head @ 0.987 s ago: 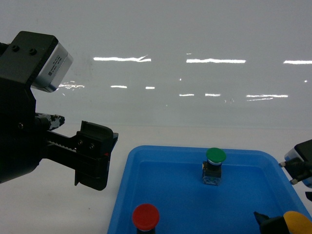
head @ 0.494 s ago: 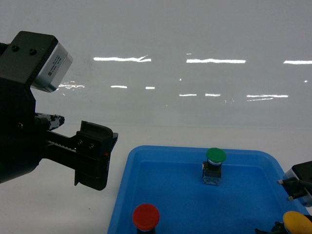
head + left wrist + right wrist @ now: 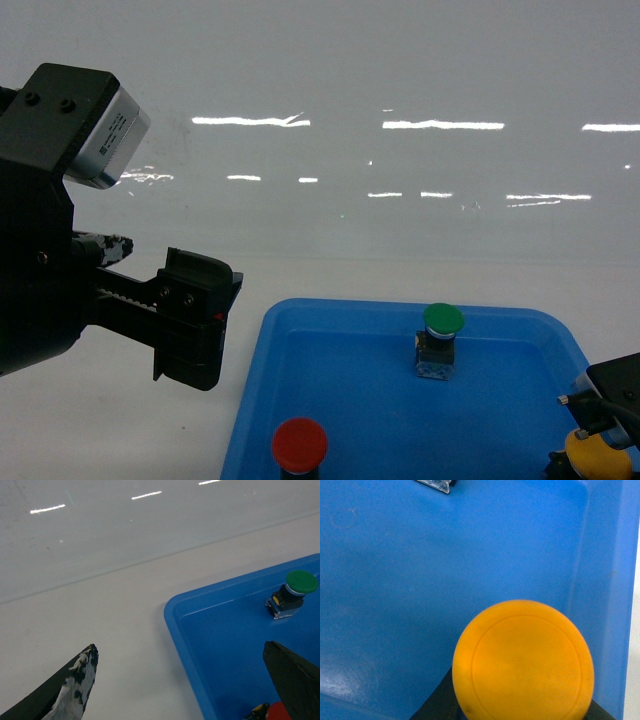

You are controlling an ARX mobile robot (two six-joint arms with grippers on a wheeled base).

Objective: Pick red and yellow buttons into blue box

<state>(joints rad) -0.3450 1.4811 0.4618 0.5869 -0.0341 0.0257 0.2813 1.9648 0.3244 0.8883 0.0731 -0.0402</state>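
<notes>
Head view: the red button and green button stand in the blue tray; the left end effector hovers beside it.

Left wrist view: its fingers stand apart, empty.

Right wrist view: the right end effector is clamped around the yellow button inside the tray.

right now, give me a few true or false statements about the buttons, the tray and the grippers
1. The green button stands inside the blue tray. True.
2. The red button lies on the white table outside the tray. False: it is inside the tray, near its front left.
3. The left gripper grips the red button. False: it is open and holds nothing.
4. The right gripper has its fingers on either side of the yellow button. True.
</notes>
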